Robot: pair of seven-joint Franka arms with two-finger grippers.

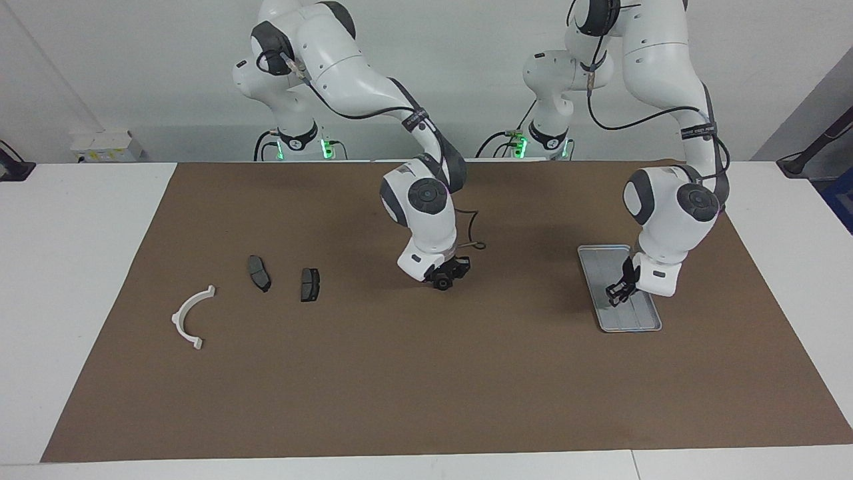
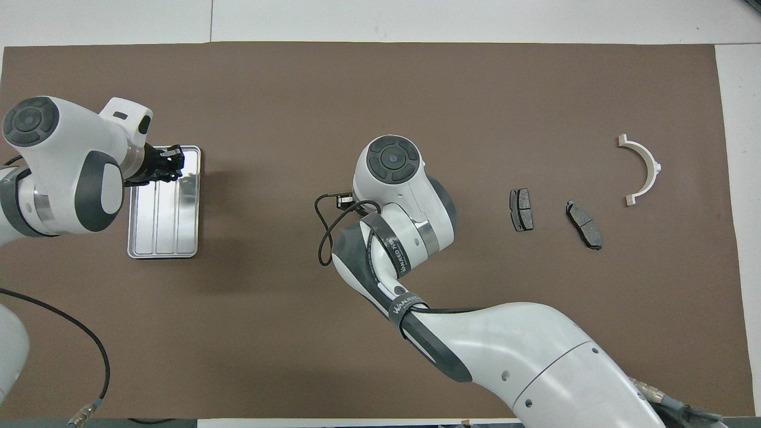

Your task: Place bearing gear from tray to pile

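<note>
Silver tray (image 1: pixel 618 319) holds no parts.

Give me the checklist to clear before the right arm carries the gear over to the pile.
1. Right gripper shut on the small dark round bearing gear, over the middle of the brown mat: ok.
2. Gear lifted off the mat: cannot tell.
3. Left gripper shut, over the flat silver-grey ribbed metal tray, out of the way: ok.
4. Mat bare between the gear and the dark grey brake pads: ok.
5. White semicircular plastic bracket lying apart from the pads: ok.
</note>
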